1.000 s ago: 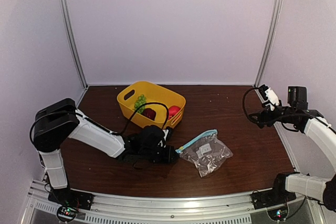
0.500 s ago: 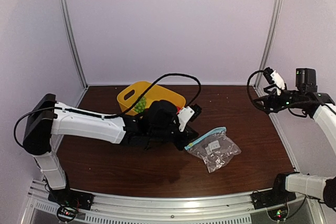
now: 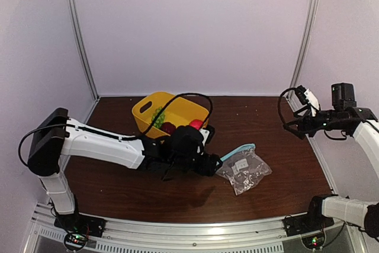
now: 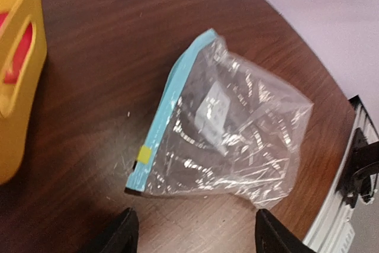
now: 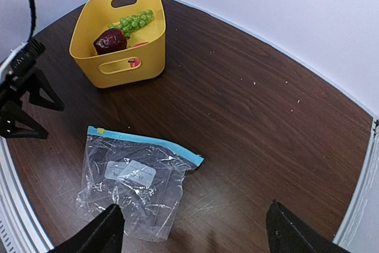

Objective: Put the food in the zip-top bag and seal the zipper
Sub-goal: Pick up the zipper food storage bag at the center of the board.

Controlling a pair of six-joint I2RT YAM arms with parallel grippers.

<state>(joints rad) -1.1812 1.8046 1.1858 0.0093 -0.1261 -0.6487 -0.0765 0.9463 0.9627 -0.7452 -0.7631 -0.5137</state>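
The left gripper [image 4: 192,232] had dropped back toward the counter [image 3: 266,117], spread wide and empty just short of the zip-top bag [image 4: 231,134]. The food [image 5: 109,39] sat in the yellow basket [image 3: 142,114]. The right gripper [image 5: 195,229] hung open, well apart. Opening the bag seemed in hand; next, pinching its zipper [image 4: 169,117] edge.

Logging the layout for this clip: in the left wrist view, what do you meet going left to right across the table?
yellow basket → zipper, the bag's blue left edge → clear body of the zip-top bag → metal rail at the table edge.
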